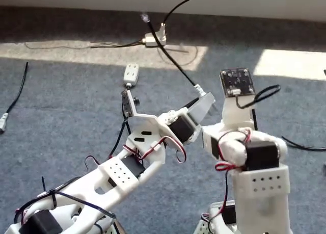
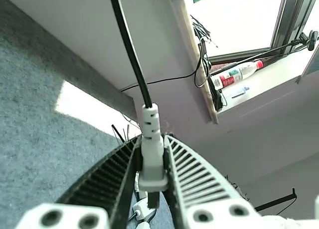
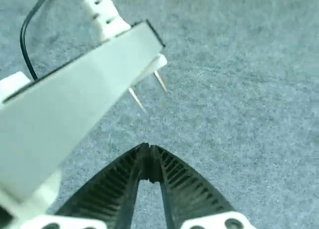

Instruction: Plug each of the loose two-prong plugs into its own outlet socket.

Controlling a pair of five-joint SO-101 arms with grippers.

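Left gripper (image 2: 152, 139) is pinching a white plug (image 2: 151, 164) between its ribbed black fingers (image 2: 112, 174), with the plug's black cord (image 2: 130, 49) running straight out past the fingertips. In the high view this gripper (image 1: 201, 105) is hanging above the blue-grey carpet (image 1: 61, 101) near the middle of the scene, and the cord (image 1: 170, 58) is rising from the plug (image 1: 198, 90) towards the far wall. Seen from the right wrist, the plug (image 3: 102, 12) is sitting in the white jaw with its two prongs (image 3: 160, 82) pointing down at the carpet (image 3: 239, 89), clear of it. Right gripper (image 3: 148, 154) is hovering low over the carpet just beside the prongs, its fingers pressed together at the tips and gripping nothing. A white socket (image 1: 131, 73) is lying on the carpet, well apart from the plug. A second white cord end (image 1: 3, 122) is lying at the carpet's edge.
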